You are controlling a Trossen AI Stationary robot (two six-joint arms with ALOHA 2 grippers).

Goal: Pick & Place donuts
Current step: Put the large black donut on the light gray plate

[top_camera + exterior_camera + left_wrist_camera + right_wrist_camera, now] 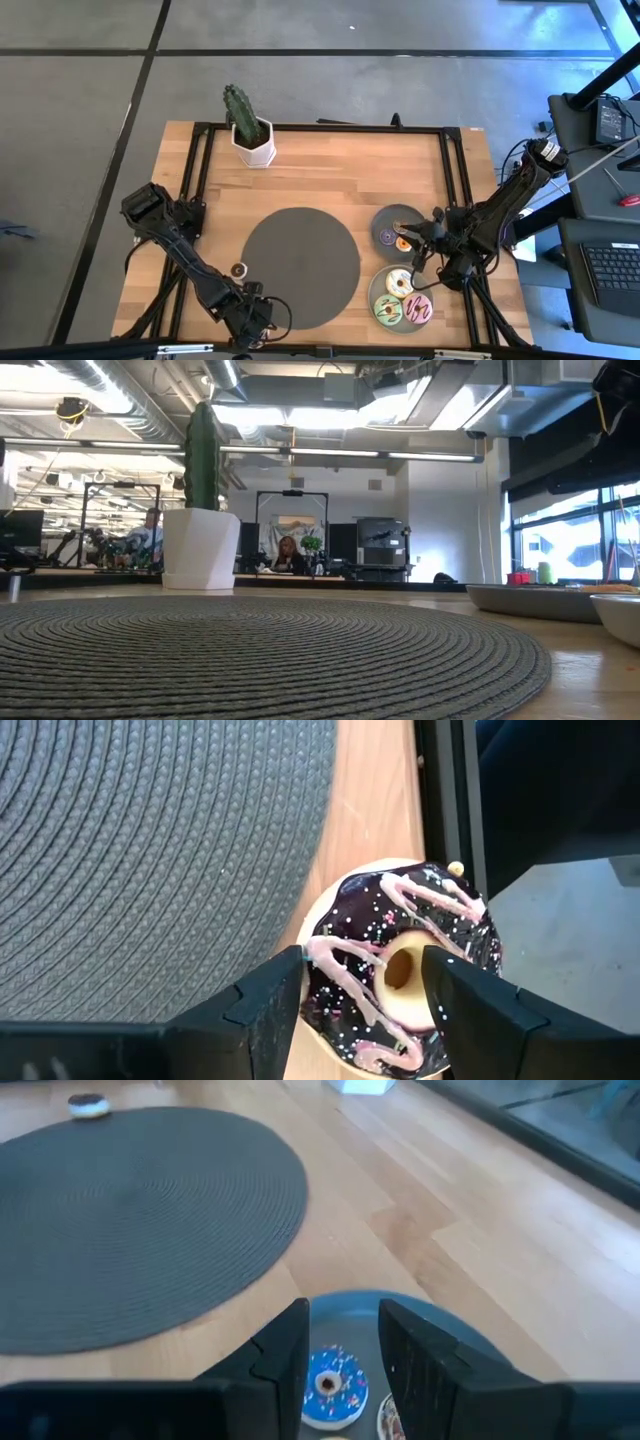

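A chocolate-iced donut [400, 970] with pink drizzle and sprinkles lies flat on the wood by the table's near edge, beside the dark round mat [300, 265]. My left gripper [362, 957] [257, 324] points steeply down over it and is open. One finger [270, 1000] stands at the ring's outer edge, the other [470, 1010] over the far side of its hole. My right gripper [345, 1325] [408, 240] hovers open above a grey plate [398, 215], over a purple-blue mini donut [330, 1385]. Another small dark donut [238, 270] lies left of the mat.
A second grey plate [372, 292] at the near right holds cream, green and pink donuts. A potted cactus [250, 130] stands at the far edge. The black frame rail [450, 810] runs just beyond the chocolate donut, with the floor past it.
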